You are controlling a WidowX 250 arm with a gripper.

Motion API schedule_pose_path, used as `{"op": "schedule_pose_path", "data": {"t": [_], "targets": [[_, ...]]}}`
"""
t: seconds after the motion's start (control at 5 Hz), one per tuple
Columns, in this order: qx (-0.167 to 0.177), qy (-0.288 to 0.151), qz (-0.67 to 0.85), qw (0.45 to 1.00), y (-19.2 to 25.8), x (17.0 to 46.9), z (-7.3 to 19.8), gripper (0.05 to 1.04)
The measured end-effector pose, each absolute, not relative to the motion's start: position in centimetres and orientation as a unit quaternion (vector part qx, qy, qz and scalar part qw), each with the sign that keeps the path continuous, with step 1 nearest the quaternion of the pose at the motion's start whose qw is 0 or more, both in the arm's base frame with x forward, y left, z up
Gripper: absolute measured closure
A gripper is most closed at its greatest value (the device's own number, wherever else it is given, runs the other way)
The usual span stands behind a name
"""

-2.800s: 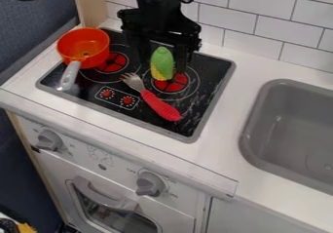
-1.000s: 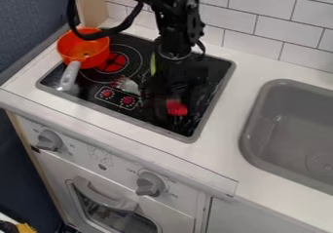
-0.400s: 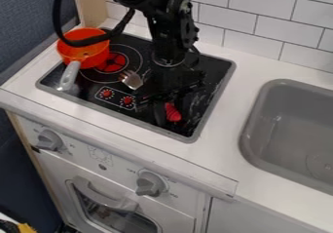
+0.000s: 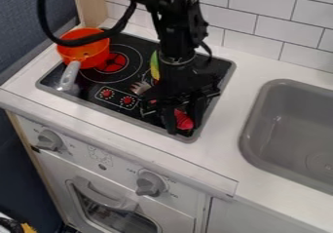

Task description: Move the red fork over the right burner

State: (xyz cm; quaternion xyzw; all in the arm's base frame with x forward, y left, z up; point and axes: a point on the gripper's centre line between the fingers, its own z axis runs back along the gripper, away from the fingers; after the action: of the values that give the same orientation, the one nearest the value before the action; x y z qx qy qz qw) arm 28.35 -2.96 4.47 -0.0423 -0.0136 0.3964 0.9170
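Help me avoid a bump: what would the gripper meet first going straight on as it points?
Pointing down, the gripper would likely meet the cooktop first. It already holds the fork by its red handle.

My single camera looks down at a slant from the near side toward the tiled wall, close enough to frame the whole stovetop at left and part of the sink at right.

Red fork with a silver head, black hand, orange pot with a grey handle, green and yellow corn, black stovetop with 2 red dials, grey sink, white bench, dark-lined white tiles.
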Motion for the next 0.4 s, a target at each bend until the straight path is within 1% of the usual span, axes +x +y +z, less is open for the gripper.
{"op": "schedule_pose_path", "data": {"t": [0.2, 0.4], "targets": [[-0.055, -0.001, 0.351, 0.935, -5.1, 27.8, 5.0, 0.62], [-0.073, -0.007, 0.318, 0.945, -6.8, 28.9, 5.8, 0.62]]}}
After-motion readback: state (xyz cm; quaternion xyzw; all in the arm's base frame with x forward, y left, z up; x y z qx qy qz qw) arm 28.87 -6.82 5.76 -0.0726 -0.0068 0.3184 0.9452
